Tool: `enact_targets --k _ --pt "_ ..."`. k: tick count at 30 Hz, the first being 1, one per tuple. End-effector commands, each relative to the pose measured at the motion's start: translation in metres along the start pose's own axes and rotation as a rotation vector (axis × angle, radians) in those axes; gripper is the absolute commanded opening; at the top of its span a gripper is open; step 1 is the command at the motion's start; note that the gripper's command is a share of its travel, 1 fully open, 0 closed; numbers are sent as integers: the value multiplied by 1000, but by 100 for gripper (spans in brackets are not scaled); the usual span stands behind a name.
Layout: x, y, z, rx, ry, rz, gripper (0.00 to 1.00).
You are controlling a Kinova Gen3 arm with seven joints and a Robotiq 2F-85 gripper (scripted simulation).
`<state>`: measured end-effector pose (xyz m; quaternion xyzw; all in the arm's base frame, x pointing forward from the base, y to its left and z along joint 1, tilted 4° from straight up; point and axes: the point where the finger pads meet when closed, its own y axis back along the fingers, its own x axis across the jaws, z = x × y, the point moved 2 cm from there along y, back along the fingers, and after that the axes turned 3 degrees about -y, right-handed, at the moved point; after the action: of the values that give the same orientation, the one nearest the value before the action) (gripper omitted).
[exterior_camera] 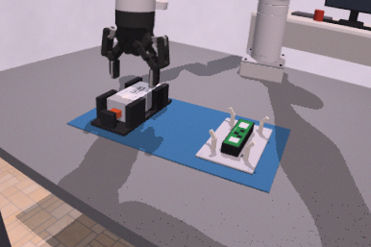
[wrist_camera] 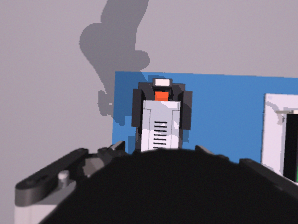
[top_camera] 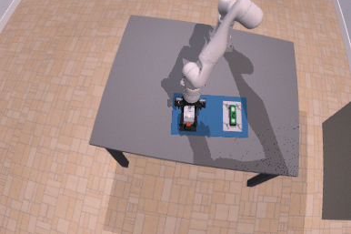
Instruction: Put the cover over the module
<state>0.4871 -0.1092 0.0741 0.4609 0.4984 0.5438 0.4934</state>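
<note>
The light grey cover (top_camera: 189,112) (exterior_camera: 117,101) (wrist_camera: 160,132) lies in its black holder (exterior_camera: 136,111) (wrist_camera: 187,114), with an orange piece at its front end. My gripper (top_camera: 190,103) (exterior_camera: 134,77) (wrist_camera: 159,151) is open and empty, pointing down over the cover's rear part. Its fingertips look a little above the cover's top, one toward each long side; the exact gap is hard to tell. The green-topped black module (top_camera: 233,115) (exterior_camera: 238,133) (wrist_camera: 291,150) sits on the white base plate (top_camera: 225,117) (exterior_camera: 218,159) (wrist_camera: 272,135).
Several thin pale posts stand on the base plate around the module. Holder and plate both rest on a blue mat (top_camera: 211,116) (exterior_camera: 178,132) (wrist_camera: 225,115), plate to the right. Black holder posts (exterior_camera: 160,94) rise beside the cover's sides, close to the fingers.
</note>
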Motion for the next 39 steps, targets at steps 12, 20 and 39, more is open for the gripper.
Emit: enact_targets --k 12,20,39 --pt "1 -56 -4 8 -2 1 100" --pt "1 -56 -3 6 -1 1 100" --pt "0 -53 -4 8 -2 1 100"
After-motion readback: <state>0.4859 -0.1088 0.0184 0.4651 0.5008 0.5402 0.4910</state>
